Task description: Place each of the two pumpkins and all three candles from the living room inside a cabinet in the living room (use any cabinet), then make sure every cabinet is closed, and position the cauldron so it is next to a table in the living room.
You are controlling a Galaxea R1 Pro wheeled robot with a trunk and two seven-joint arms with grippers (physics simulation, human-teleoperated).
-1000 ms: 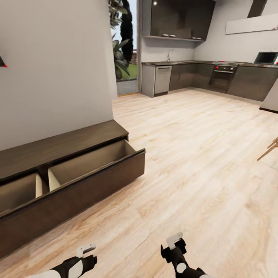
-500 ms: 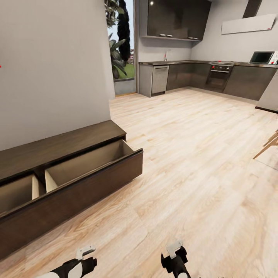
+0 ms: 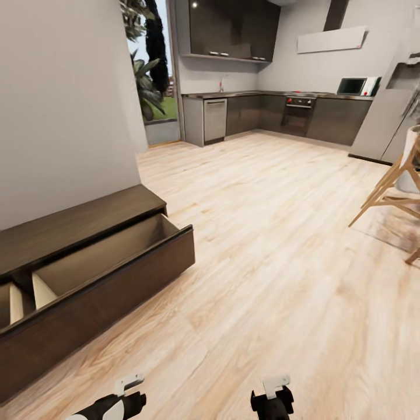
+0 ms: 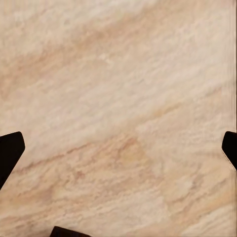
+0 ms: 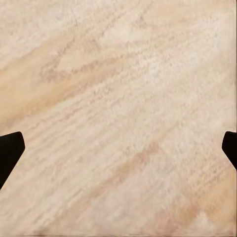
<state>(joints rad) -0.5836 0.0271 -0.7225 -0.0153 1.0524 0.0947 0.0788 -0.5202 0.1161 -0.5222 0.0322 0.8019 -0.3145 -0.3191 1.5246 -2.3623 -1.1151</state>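
Floor point(image 3: 280, 251): pale wood planks, running from under my two claws out ahead to the kitchen; both wrist views look straight down on the same bare boards point(image 4: 118, 108) point(image 5: 118, 113).
Wall point(image 3: 58, 105): plain grey, ahead and to the left of my left claw, backing the cabinet.
Kitchen point(image 3: 262, 111): dark cupboards and an oven along the far wall, well ahead of both claws.
Cabinet point(image 3: 81, 219): long, low, dark brown, ahead-left of my left claw, against the wall.
Drawer point(image 3: 105, 256): pulled out from the cabinet toward the floor, its front well apart from my left claw; interior pale, divided by an upright partition; nothing seen in the part of the compartments that shows.
Chair point(image 3: 389, 189): light wooden legs, ahead and to the right of my right claw, cut by the frame edge.
Left claw point(image 4: 118, 153): low over the floor, fingers point(image 4: 9, 150) spread to the frame edges, nothing between them; seen from above at point(image 3: 129, 385).
Right claw point(image 5: 118, 150): low over the floor, fingers point(image 5: 10, 148) likewise spread wide, holding nothing; seen from above at point(image 3: 274, 386).
Gap between claws: bare floor, the two well apart.
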